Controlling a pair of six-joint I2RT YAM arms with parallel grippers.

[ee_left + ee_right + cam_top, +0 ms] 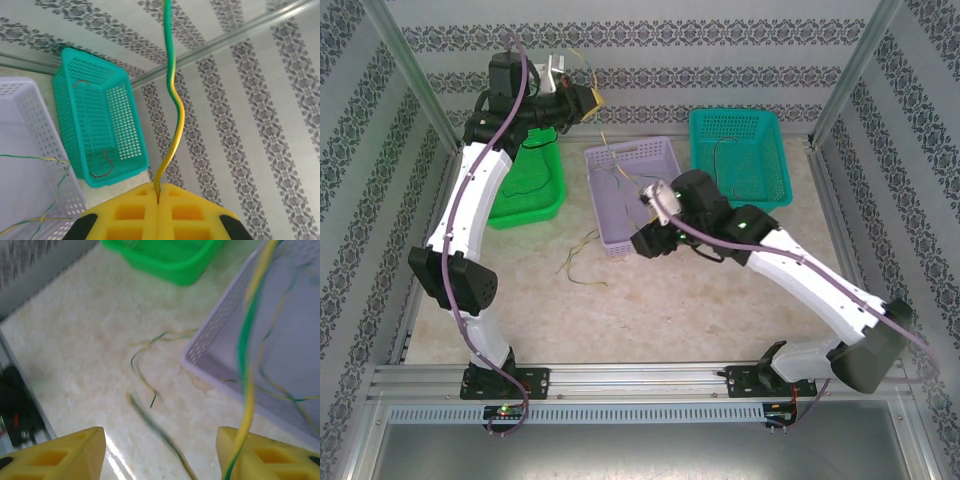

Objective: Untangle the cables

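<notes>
The left claw (159, 192) has its yellow pads pressed flat together and pinches one thin yellow-and-green wire (172, 100), which rises from between the tips. In the overhead view this claw hangs high by the back wall, above the bright green plastic basket (535, 210). From there fine yellow-green strands trail down towards the lilac perforated plastic basket (632, 150), where more strands (617, 175) lie. The right claw (160, 440) hovers well above the table beside that lilac basket with its jaws well apart and nothing between them. A yellow-green strand (248, 365) runs down close against its right-hand finger (265, 455); whether it touches, I cannot tell. Further out, loose yellow-green wires (142, 375) curl on the pale marbled table (670, 310), just beside the lilac basket. A dark wire (107, 160) lies in the teal mesh basket (135, 125). The step in hand looks like drawing one wire clear of the bunch. Next, probably, the right claw must shut on a neighbouring strand, or pin the bunch, so that the lifted wire slides free rather than dragging the rest along.
</notes>
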